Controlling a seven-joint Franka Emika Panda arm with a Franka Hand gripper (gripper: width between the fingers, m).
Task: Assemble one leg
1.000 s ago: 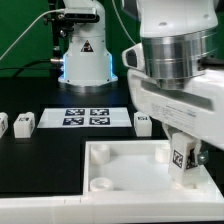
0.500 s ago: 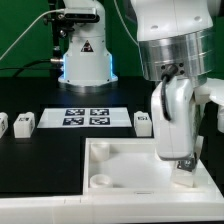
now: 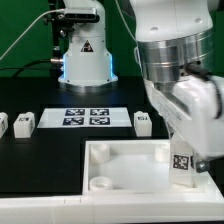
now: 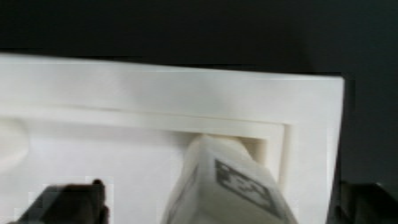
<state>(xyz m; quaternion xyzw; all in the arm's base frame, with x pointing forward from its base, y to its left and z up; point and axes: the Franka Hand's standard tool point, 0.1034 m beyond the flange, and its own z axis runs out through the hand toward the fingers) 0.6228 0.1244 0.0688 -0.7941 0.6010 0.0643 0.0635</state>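
Observation:
The leg [image 3: 181, 164], a small white peg with a black-and-white tag, stands in the near corner socket of the large white panel [image 3: 120, 160] at the exterior view's right. My gripper [image 3: 184, 152] hangs straight over it. In the wrist view the leg [image 4: 231, 185] stands between the two dark fingers [image 4: 71, 205], with a gap on each side, so the gripper [image 4: 222, 208] is open around it. Three more legs stand on the black table: two at the far left [image 3: 2, 123] [image 3: 24, 121] and one beside the arm [image 3: 143, 121].
The marker board [image 3: 87, 117] lies behind the panel. The robot base [image 3: 85, 55] with a lit ring stands at the back. The panel has another round socket [image 3: 100, 183] at its near left corner.
The wrist and hand have turned about the leg between the frames. The leg stays in the same corner socket, and its tag now faces the exterior camera again.

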